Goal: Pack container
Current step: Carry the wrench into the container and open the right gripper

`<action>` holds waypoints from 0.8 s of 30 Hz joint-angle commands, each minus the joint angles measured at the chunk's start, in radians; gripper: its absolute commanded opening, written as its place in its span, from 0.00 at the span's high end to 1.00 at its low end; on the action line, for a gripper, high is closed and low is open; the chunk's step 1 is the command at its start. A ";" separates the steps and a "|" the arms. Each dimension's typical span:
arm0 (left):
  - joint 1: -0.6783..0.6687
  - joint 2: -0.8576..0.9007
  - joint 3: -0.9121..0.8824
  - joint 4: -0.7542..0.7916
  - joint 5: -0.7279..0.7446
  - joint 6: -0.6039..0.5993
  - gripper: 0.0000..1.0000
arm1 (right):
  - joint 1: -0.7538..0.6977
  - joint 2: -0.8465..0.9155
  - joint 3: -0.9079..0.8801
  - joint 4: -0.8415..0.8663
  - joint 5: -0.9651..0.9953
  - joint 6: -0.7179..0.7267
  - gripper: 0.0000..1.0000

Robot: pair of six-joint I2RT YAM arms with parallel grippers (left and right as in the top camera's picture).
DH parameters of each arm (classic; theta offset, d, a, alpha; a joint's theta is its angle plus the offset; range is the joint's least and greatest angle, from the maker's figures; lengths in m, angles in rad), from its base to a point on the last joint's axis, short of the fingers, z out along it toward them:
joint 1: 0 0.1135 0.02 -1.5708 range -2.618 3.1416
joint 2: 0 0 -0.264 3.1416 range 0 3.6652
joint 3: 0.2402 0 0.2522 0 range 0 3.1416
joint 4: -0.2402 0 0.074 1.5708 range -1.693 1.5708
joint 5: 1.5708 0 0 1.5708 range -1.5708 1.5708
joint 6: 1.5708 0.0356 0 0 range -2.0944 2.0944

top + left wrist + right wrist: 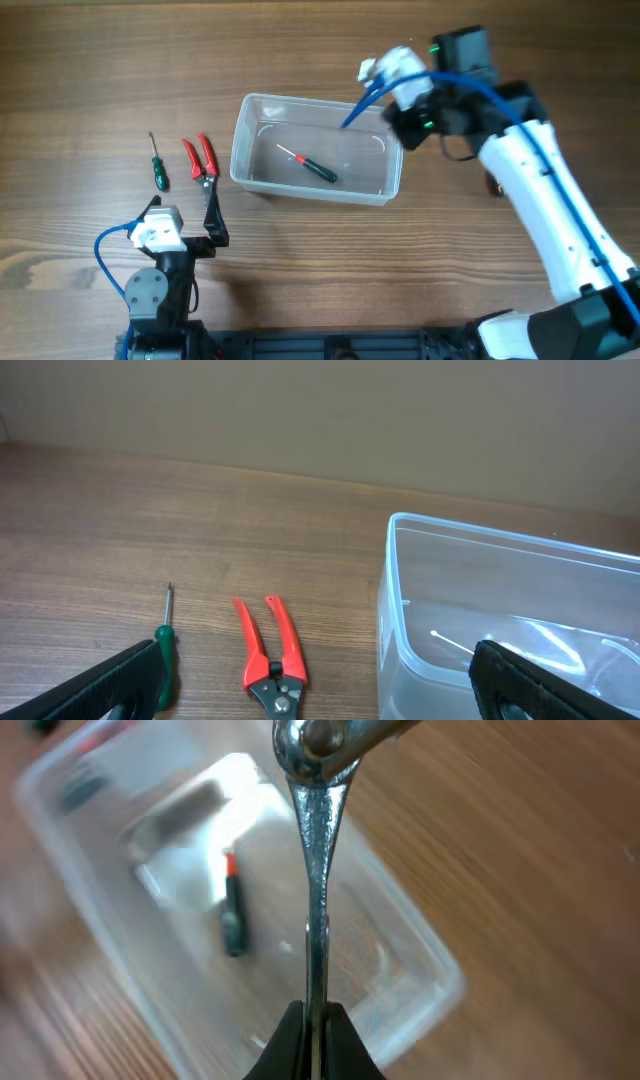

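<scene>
The clear plastic container (310,190) stands mid-table and holds a dark-handled screwdriver (318,169). My right gripper (403,122) hovers above the container's right end. In the right wrist view it (315,1032) is shut on a thin shiny metal tool (316,870), seen edge-on, above the container (420,955) and the screwdriver (233,915). My left gripper (185,218) is open and empty at the front left. In the left wrist view its fingers (320,700) frame red pliers (272,650), with the container (400,610) at the right.
A green-handled screwdriver (157,168) and red-handled pliers (201,158) lie on the wooden table left of the container. The green screwdriver also shows in the left wrist view (164,655). A blue cable loops by the left arm's base.
</scene>
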 commanded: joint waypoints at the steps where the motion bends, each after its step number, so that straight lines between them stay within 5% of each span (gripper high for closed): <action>1: 0.006 -0.007 -0.004 0.001 -0.002 -0.016 0.00 | 0.095 -0.016 0.022 0.038 -0.023 -0.169 0.96; 7: 0.006 -0.007 -0.004 0.001 -0.002 -0.016 0.00 | 0.156 0.113 0.020 0.024 -0.022 -0.327 0.96; 16: 0.006 -0.007 -0.004 0.001 -0.002 -0.016 0.00 | 0.156 0.377 0.020 0.047 0.026 -0.323 0.96; 17: 0.006 -0.007 -0.004 0.001 -0.002 -0.016 0.00 | 0.156 0.390 0.020 0.047 0.026 -0.317 0.94; 19: 0.006 -0.007 -0.004 0.001 -0.002 -0.016 0.00 | 0.156 0.422 0.019 0.049 0.026 -0.281 0.64; 24: 0.006 -0.007 -0.004 0.001 -0.002 -0.016 0.00 | 0.156 0.427 0.020 0.055 0.026 -0.270 0.61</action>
